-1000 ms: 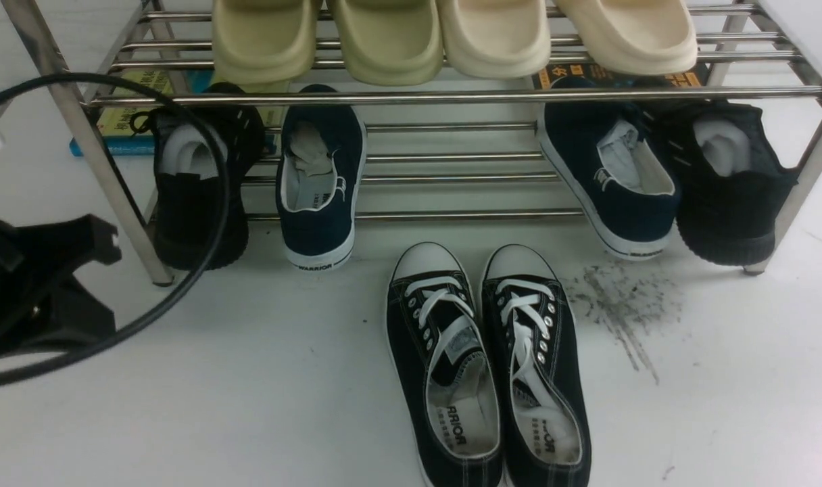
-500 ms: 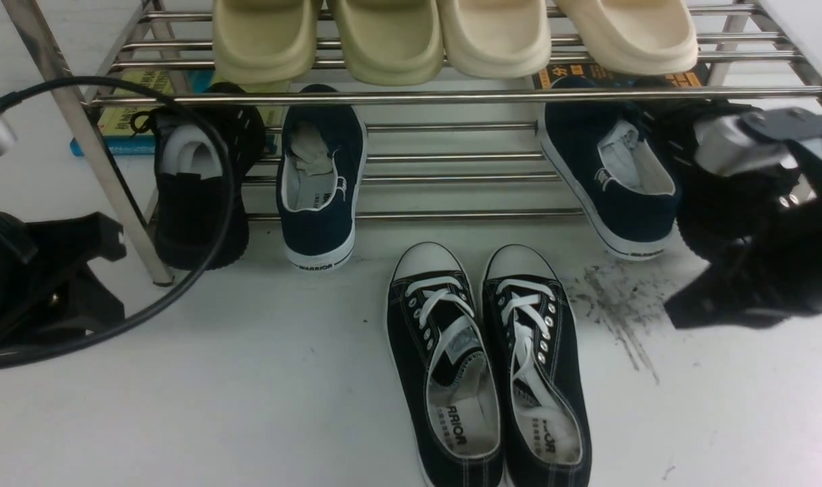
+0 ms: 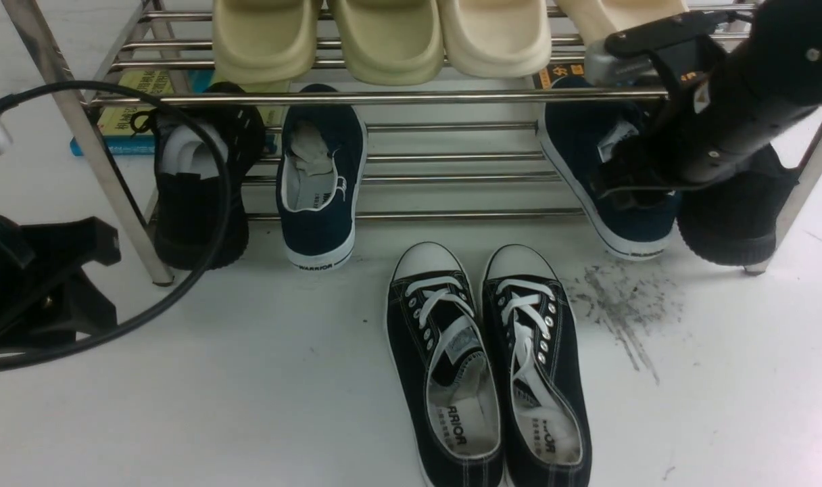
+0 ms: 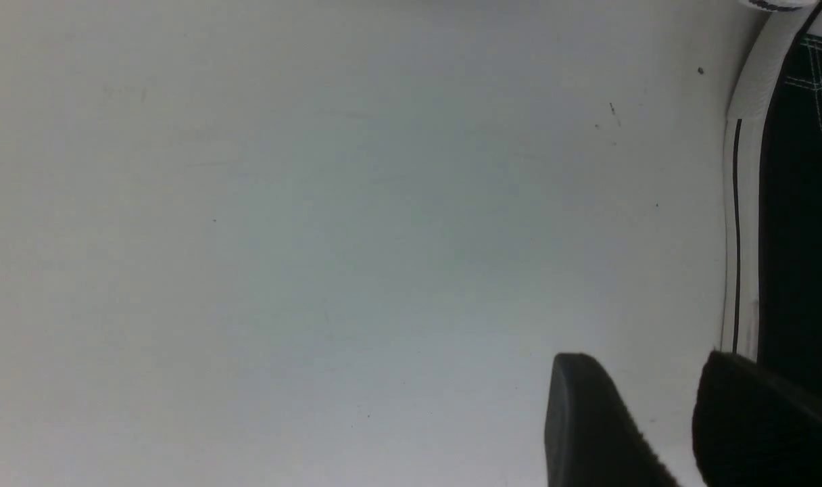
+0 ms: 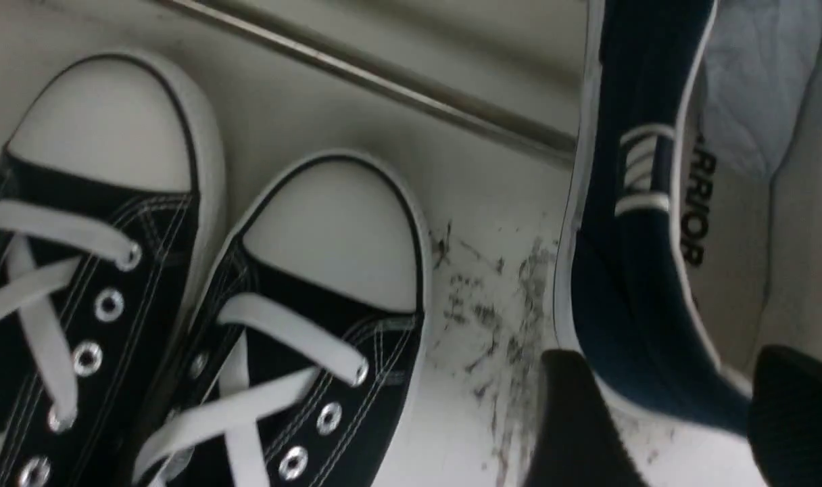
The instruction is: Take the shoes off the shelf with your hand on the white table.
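Two navy slip-on shoes sit on the lower tier of the chrome shelf [image 3: 384, 98]: the left shoe [image 3: 320, 203] stands alone, heel over the front rod. The right shoe [image 3: 587, 149] is partly covered by my right arm. My right gripper [image 3: 627, 186] is open at that shoe's heel [image 5: 627, 284]. One finger [image 5: 573, 419] hangs outside the sole and the other [image 5: 796, 412] over the white lining. My left gripper [image 3: 107, 277] is open and empty, high over the white table [image 3: 249, 379] at the far left. Its fingers [image 4: 587, 419] show beside a sneaker's sole.
A pair of black lace-up sneakers [image 3: 485, 365] stands on the table in front of the shelf. Black knit shoes [image 3: 195, 203] [image 3: 729, 223] flank the navy pair. Pale slippers [image 3: 384, 40] fill the top tier. Dark scuff marks [image 3: 620, 304] lie below the right shoe. Books [image 3: 124, 122] lie behind.
My right arm came in from the right edge and moved across to the right navy shoe's heel, and its jaws opened. The left gripper barely moved.
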`<state>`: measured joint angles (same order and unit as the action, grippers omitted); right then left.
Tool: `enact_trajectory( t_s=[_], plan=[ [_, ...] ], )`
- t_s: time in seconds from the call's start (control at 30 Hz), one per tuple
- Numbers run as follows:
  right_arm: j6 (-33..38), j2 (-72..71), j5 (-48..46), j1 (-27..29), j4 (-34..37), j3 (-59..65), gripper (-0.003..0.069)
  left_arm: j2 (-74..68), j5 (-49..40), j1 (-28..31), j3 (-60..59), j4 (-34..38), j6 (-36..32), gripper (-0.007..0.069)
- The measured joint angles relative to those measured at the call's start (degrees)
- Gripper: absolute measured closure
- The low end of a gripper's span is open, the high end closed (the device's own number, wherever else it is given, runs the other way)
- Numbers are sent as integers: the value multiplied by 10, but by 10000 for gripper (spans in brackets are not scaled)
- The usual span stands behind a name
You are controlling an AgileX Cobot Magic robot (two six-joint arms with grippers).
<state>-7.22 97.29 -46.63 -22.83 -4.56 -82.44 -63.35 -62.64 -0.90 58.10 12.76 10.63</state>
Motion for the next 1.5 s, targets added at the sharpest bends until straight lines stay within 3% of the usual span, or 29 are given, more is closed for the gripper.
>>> enact_trajectory(
  t_s=[0.17, 0.4, 0.53, 0.7, 0.83, 1.03, 1.23, 1.5],
  plan=[
    [-4, 49, 66, 0, -28, -8, 211, 0, 0, 0, 0, 0, 0, 361],
    [-6, 88, 108, 0, -55, -8, 211, 0, 0, 0, 0, 0, 0, 361],
    [-6, 104, 112, 0, -62, -8, 307, 0, 0, 0, 0, 0, 0, 361],
    [-7, 101, 102, 0, -67, -10, 597, 0, -23, 0, 0, -2, -2, 361],
    [-7, 74, 42, -16, -53, -10, 623, 0, -25, 0, 0, -20, -2, 361],
    [-15, 6, -47, -62, -42, -10, 623, 0, -7, 0, 0, -35, -2, 361],
    [-63, -61, -164, -143, -30, -11, 623, 0, -3, 0, 0, -66, -12, 384],
    [-166, -99, -248, -309, -31, -11, 623, 0, 1, 0, 0, -96, -30, 550]
  ],
)
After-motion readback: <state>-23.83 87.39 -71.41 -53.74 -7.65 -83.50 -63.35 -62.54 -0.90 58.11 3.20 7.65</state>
